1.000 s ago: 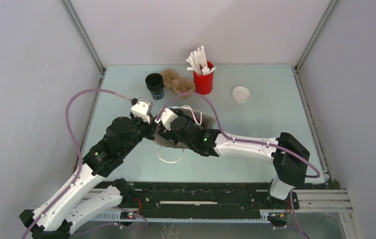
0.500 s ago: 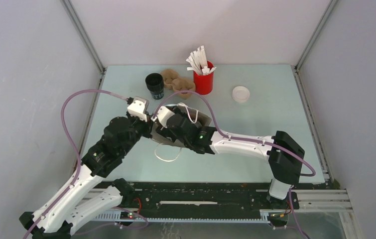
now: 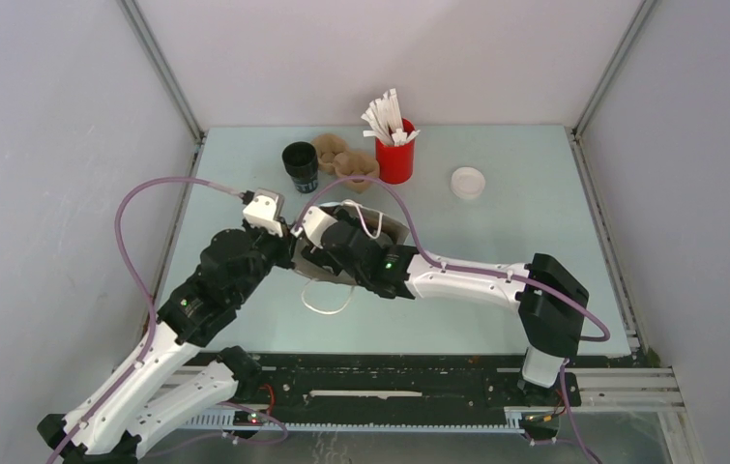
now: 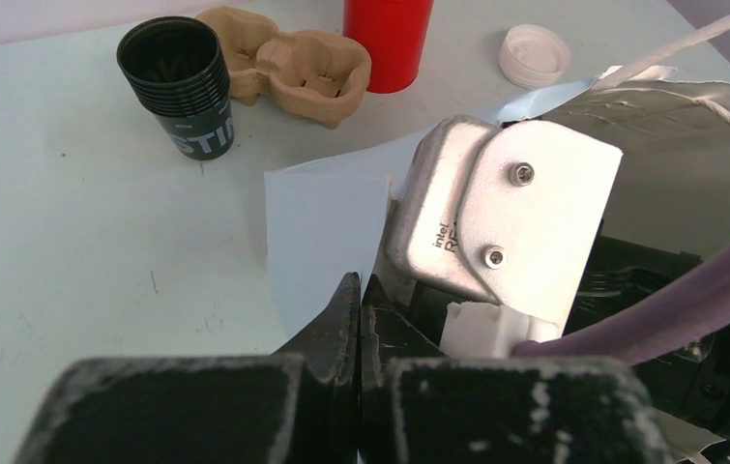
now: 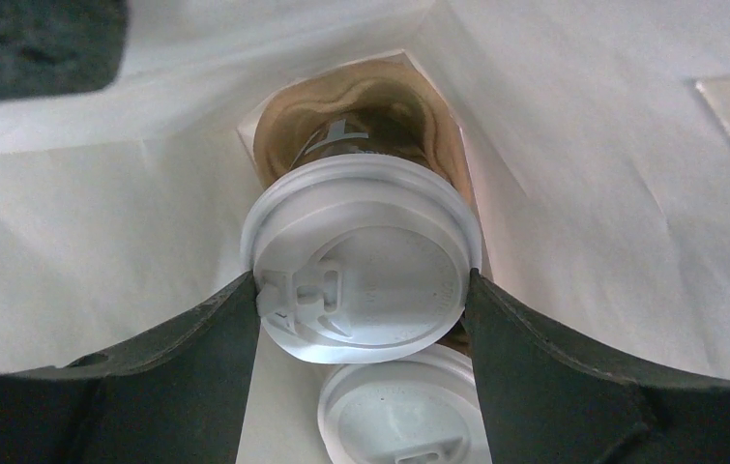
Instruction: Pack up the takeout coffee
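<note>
The takeout coffee (image 5: 361, 261), a dark cup under a round white lid, is inside the white paper bag (image 5: 583, 193). My right gripper (image 5: 361, 300) reaches into the bag, and both fingers press the lid's rim from either side. Beneath the cup sits a brown pulp carrier (image 5: 288, 135), with a second white-lidded cup (image 5: 404, 411) partly behind the held lid. From above, the bag (image 3: 392, 230) lies in the middle of the table, hiding the right fingers and the coffee. My left gripper (image 4: 359, 290) is shut, pinching the bag's left edge (image 4: 317, 227).
At the back stand a stack of lidless black cups (image 3: 301, 164), a brown pulp carrier (image 3: 343, 159) and a red holder (image 3: 395, 157) full of white sticks. A loose white lid (image 3: 468, 182) lies at the back right. The bag's string handle (image 3: 327, 304) trails toward me.
Both wrists have shifted slightly left. Both grips are unchanged.
</note>
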Tool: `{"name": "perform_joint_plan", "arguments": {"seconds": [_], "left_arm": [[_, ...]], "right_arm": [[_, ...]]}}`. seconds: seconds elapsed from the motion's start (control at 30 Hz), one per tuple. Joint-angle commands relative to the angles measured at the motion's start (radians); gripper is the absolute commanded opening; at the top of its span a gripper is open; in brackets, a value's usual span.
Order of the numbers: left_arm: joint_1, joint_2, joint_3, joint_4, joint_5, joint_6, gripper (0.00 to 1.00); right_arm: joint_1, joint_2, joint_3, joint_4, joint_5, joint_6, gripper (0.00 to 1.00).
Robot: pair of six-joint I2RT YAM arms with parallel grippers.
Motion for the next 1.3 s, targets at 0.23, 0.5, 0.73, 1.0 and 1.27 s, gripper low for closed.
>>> {"name": "perform_joint_plan", "arguments": {"seconds": [0.23,0.5,0.73,1.0,1.27], "left_arm": [[-0.034,-0.059,-0.119,-0.037,0.211,-0.063,0.00],[-0.034,-0.118,-0.182,-0.054,0.186,-0.018,0.00],[-0.034,-0.174,-0.219,-0.065,0.161,-0.008,0.00],[-0.034,-0.168,-0.201,-0.051,0.186,-0.006,0.00],[-0.033,-0.100,-0.067,-0.096,0.163,-0.021,0.00]], "right_arm": [[-0.059,-0.062,-0.024,0.096,0.015,0.080,0.50],[-0.082,-0.101,-0.031,0.003,-0.072,0.082,0.50],[-0.072,-0.092,-0.028,-0.006,-0.065,0.014,0.50],[-0.062,-0.047,0.012,-0.056,-0.041,-0.027,0.49],[-0.042,-0.005,0.062,-0.151,-0.062,-0.026,0.51]]}}
